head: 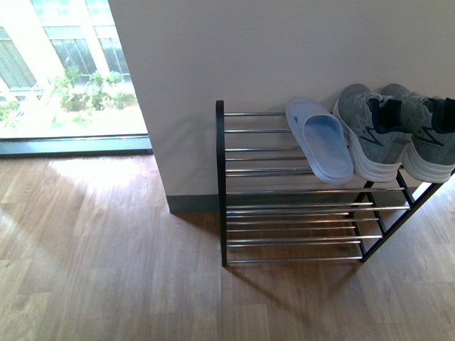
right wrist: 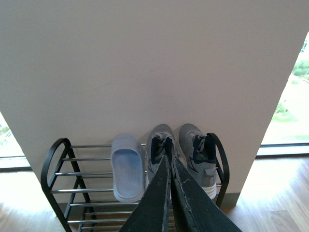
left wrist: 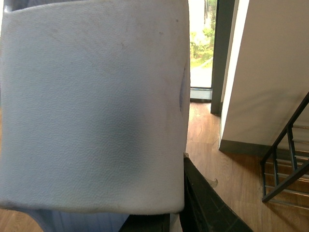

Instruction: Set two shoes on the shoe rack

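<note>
Holding one slide; three shoes resting on rack.
Left claw (left wrist: pixel 183 193) gripping pale blue slide (left wrist: pixel 91 106); right claw (right wrist: pixel 171 166) closed, empty; second slide (head: pixel 320 138) and grey sneakers (head: pixel 394 131) sitting upper right on shoe rack (head: pixel 221 185).

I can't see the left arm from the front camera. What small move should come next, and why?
Probably bring the left gripper with its pale blue foam slide toward the black-framed chrome-bar shoe rack. The top tier holds one matching pale blue slide beside two grey knit sneakers, with bare bars to its left.
</note>
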Tool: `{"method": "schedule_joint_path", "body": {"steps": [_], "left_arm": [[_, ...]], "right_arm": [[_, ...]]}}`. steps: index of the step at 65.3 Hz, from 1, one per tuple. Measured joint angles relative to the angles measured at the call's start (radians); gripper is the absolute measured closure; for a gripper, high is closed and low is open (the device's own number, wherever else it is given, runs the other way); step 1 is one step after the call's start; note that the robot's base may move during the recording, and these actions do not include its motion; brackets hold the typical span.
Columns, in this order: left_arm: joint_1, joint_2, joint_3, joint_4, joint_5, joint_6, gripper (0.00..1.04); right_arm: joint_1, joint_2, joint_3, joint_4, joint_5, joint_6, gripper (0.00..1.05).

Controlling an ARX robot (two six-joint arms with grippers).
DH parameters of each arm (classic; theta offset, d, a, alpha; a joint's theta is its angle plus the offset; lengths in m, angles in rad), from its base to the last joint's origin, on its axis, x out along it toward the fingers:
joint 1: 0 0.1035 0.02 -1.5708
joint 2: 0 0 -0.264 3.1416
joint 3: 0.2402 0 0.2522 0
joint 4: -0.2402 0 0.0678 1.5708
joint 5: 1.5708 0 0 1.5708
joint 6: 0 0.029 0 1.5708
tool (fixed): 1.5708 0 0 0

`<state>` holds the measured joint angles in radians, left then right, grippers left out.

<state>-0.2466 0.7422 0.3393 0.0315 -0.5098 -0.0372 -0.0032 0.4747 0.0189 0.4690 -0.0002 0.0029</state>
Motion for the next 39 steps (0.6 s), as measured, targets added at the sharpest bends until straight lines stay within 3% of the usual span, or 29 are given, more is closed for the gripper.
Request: {"method": "schedule_joint_path", "body": {"steps": [39], "left_arm": [[0.0, 0.0, 0.0, 0.0, 0.0, 0.0, 1.03]], "right_arm": [[0.0, -0.229, 0.0, -0.223, 0.0, 0.0, 1.03]]}}
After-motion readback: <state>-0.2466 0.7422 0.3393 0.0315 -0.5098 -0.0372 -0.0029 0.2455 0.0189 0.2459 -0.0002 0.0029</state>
